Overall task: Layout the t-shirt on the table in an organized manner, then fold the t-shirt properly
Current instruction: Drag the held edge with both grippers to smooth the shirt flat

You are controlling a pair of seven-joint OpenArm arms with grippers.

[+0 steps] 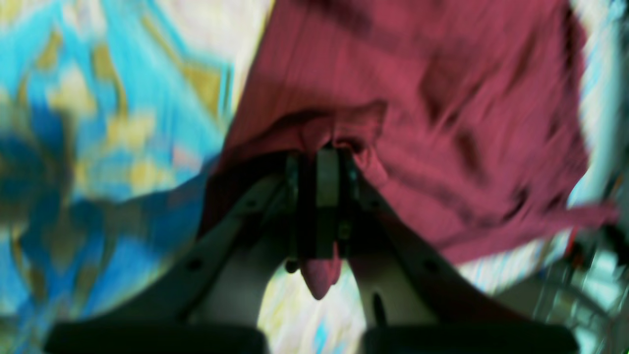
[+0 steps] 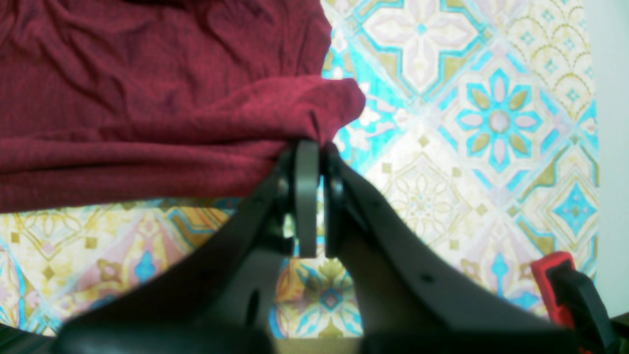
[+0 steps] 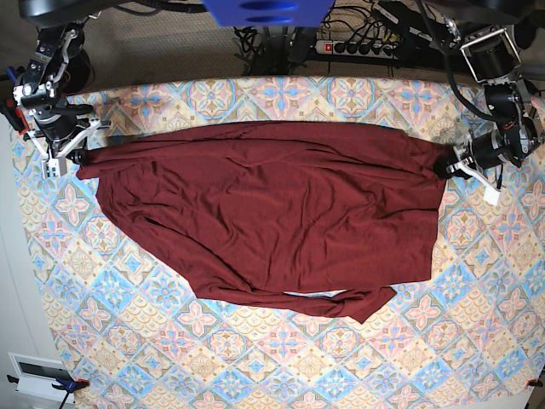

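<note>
- Shirt (image 3: 264,213) lies spread across the tabletop (image 3: 281,366), filling the upper and middle of the base frame.
- Its top edge runs nearly straight between the two grippers, left side to right side of the base frame.
- Lower edge is uneven: it bunches into a fold at lower centre-right, with a pale sliver showing under it.
- Fabric is wrinkled all over, not flat.
- Right gripper (image 3: 83,156) sits at upper left of the base frame, at the shirt's left corner.
- Right wrist view: right gripper (image 2: 314,147) fingers are together, clamped on a bunched corner of the shirt (image 2: 147,98). The fabric rolls over the tips.
- Tabletop (image 2: 467,123) tile pattern is sharp in that view, on the right side and below the shirt.
- A red and black clamp (image 2: 565,290) shows at lower right of the right wrist frame.
- Left gripper (image 3: 446,167) sits at the right edge of the base frame, at the shirt's right corner.
- Left wrist view is blurred. Left gripper (image 1: 322,155) fingers are together, clamped on the shirt (image 1: 417,98).
- A small tab of fabric pokes out below the pads, centre-bottom of that frame.
- Tabletop (image 1: 123,123) fills the left side of the left wrist frame, too smeared to read the pattern.
</note>
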